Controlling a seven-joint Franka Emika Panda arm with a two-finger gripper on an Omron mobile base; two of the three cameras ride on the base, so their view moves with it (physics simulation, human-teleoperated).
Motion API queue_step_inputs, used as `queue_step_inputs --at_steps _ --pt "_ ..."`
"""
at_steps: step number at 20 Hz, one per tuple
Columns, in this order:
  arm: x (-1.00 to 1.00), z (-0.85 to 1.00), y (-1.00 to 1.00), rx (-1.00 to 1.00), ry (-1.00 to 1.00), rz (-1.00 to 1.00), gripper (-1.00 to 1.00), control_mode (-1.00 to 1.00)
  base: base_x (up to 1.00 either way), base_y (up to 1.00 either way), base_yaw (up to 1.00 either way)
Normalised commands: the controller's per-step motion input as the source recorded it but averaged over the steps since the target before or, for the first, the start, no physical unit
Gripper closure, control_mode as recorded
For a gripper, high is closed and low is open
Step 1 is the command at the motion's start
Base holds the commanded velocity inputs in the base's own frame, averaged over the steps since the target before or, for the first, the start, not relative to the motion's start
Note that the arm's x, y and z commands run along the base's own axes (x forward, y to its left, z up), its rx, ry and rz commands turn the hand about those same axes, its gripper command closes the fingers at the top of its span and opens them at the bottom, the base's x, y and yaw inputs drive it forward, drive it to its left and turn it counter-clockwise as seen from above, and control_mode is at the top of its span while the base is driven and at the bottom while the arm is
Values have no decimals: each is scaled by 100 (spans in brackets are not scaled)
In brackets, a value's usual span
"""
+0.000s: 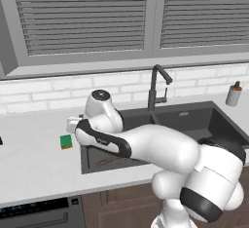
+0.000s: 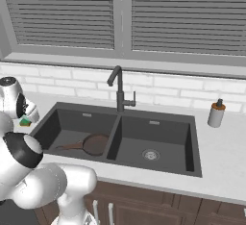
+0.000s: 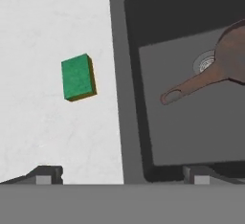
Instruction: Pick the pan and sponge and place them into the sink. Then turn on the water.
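Observation:
The brown pan lies in the left basin of the dark grey sink, and its handle points toward the counter. A small green sponge rests on the white counter just left of the sink. The sponge also peeks out beside the arm. My gripper hovers over the sink's left rim. It is open, its fingertips stand wide apart, and nothing is between them. No water shows at the faucet.
A brown-capped soap bottle stands on the counter right of the sink. The tall gooseneck faucet rises behind the divider. A tiled wall and shuttered windows close off the back. An appliance front sits below the counter at left.

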Motion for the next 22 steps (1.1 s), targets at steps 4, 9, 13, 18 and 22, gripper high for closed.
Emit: queue_step_inputs --at_steps 4,9,13,18,22 --pt "10 -12 51 -13 1 12 -100 -100 0 0 0" --pt "15 -28 25 -10 0 7 -100 -100 0 0 0" --pt "24 -29 13 -5 -1 7 -100 -100 0 0 0" --pt "23 -17 6 -1 -8 7 -100 -100 0 0 0" --pt "24 -11 1 0 -6 6 -100 -100 0 0 0"
